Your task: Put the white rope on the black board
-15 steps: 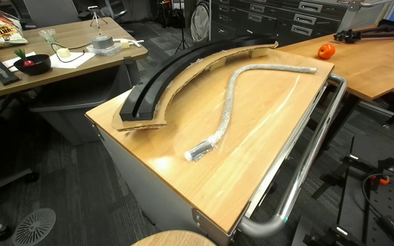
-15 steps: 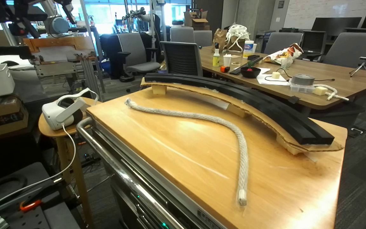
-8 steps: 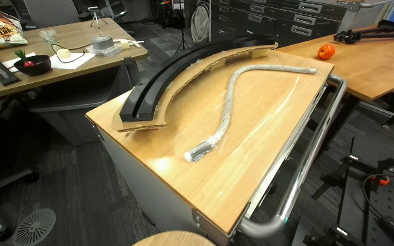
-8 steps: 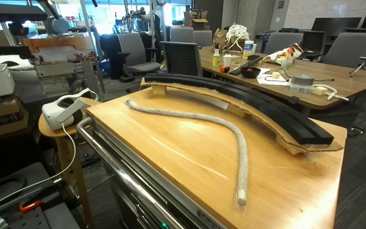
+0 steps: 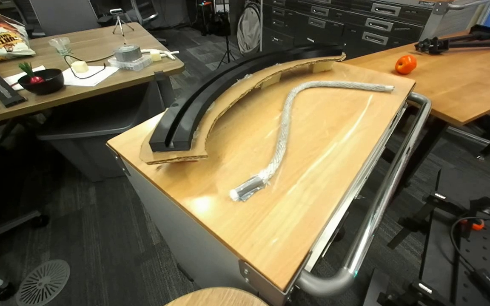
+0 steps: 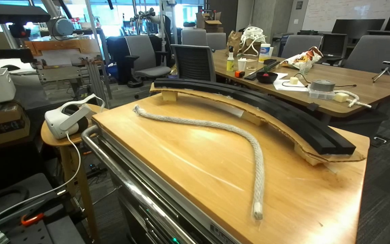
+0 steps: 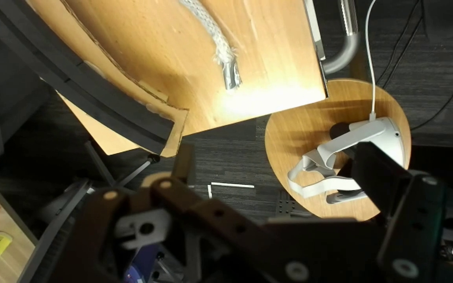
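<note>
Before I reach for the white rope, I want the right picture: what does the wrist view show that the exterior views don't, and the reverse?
Wrist view only: a clear look at the pincer, its jaws apart, and a thin white L-shaped mark against the dark floor.

Exterior views only: the white rope and the black board from end to end, plus the black bowl and chip bag on another table.

Shared: part of the rope, lying on the tabletop and apart from the board, and the chrome rail.
</note>
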### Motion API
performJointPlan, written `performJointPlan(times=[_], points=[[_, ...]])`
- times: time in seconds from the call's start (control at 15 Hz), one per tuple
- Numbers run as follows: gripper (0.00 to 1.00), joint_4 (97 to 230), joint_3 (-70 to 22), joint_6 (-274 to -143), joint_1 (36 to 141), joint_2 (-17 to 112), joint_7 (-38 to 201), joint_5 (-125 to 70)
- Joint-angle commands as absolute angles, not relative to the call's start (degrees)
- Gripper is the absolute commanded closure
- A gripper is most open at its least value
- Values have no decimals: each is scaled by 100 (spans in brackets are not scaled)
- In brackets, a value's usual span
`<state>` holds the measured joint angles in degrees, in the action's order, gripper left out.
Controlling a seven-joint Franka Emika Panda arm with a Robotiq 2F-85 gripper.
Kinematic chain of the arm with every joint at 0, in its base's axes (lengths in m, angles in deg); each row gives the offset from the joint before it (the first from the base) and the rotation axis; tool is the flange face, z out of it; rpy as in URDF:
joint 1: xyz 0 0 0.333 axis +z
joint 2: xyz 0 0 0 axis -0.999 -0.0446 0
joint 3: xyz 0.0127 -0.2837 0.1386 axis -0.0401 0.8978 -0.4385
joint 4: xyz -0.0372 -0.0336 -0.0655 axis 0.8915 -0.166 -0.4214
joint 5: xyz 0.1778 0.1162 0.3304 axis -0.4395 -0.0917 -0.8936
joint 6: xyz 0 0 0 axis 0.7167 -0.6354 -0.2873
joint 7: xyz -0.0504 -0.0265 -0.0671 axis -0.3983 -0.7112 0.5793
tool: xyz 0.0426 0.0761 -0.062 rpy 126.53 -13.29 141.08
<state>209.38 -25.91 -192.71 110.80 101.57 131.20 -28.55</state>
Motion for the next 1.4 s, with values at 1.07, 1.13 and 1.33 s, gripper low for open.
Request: performJointPlan(times=[1.07,1.13,1.33], points=[[0,20867,-2403,-17838,9885,8755,15365,-2689],[0,20869,-2443,-17837,9898,8790,15360,-2690],[0,20980,-2374,-18593,9733,8589,15206,-2658]])
